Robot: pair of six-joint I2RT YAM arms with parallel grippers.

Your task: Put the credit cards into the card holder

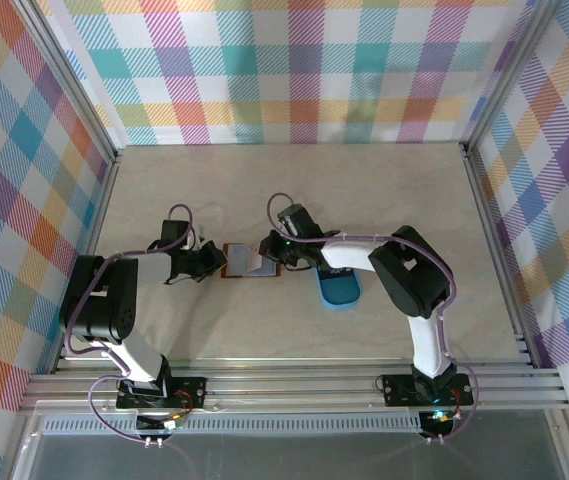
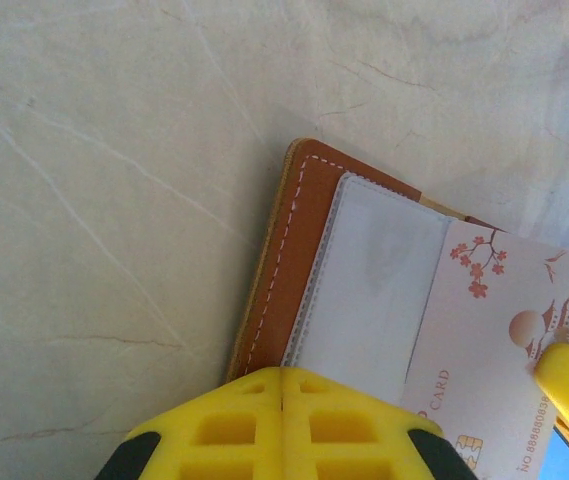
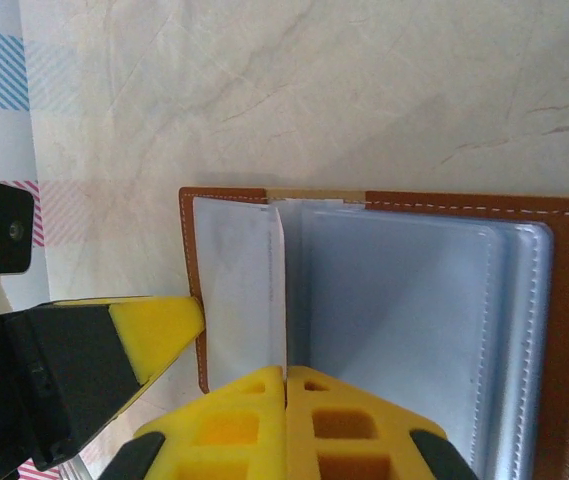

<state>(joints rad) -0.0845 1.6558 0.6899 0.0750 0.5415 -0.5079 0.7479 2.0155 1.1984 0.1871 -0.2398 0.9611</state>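
- One credit card [image 2: 494, 340], thin, stiff and slick, is held tilted up over the open card holder [image 2: 289, 260] mid-table; best gripped by an edge.
- Right gripper [image 3: 284, 385] seems clamped on its right edge; left gripper [image 2: 282, 395], jaws together, rests at the holder's left rim.

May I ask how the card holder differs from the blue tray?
The card holder is brown and rectangular; the blue tray has rounded corners. The card holder lies open, clear sleeves showing; the blue tray sits partly under the right arm. Both rest on the table.
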